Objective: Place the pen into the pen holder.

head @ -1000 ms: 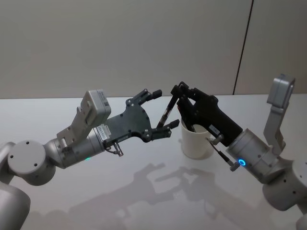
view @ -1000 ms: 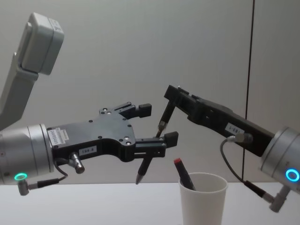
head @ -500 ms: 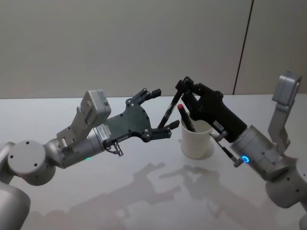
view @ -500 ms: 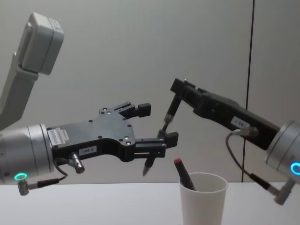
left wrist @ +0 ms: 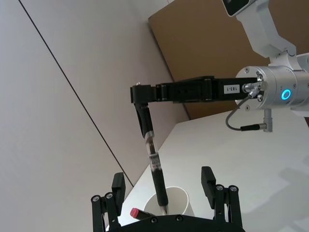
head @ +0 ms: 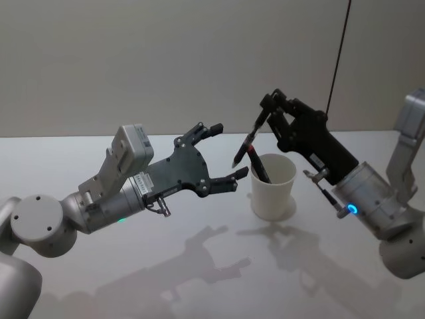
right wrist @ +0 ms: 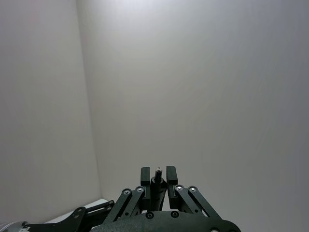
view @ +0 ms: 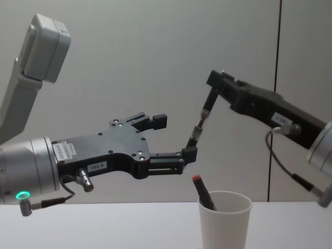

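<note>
Left gripper held level above the counter, jaws spread wide, holding nothing. Just right of it, a black pen hangs tilted, tip down, above the near-left rim of the pen holder, a plain white tapered paper cup with a rolled rim, upright on the counter. A red-capped pen leans inside. Right gripper above the cup, jaws closed on the black pen's top end.
</note>
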Tool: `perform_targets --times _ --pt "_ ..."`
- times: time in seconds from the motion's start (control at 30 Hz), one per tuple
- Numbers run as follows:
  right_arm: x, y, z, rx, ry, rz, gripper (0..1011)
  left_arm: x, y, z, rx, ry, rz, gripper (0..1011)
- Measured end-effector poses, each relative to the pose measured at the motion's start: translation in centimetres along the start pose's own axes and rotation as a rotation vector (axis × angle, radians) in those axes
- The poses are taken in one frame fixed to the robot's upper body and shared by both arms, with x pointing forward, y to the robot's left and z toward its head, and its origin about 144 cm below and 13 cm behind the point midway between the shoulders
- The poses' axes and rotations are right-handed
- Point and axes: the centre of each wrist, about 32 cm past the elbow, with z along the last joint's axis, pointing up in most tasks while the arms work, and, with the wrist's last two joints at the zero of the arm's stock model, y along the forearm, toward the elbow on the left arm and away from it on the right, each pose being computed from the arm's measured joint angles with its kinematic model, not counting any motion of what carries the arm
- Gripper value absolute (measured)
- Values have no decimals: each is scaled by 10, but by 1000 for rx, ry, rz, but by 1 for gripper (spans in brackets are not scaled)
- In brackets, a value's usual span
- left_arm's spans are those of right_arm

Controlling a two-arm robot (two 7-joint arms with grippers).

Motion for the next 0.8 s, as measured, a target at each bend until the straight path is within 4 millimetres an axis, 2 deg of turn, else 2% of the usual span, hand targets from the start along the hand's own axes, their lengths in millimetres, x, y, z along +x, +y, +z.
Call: perform_targets --times 0.8 --pt "5 -2 19 -72 -246 -94 185 0 0 0 0 0 0 1000"
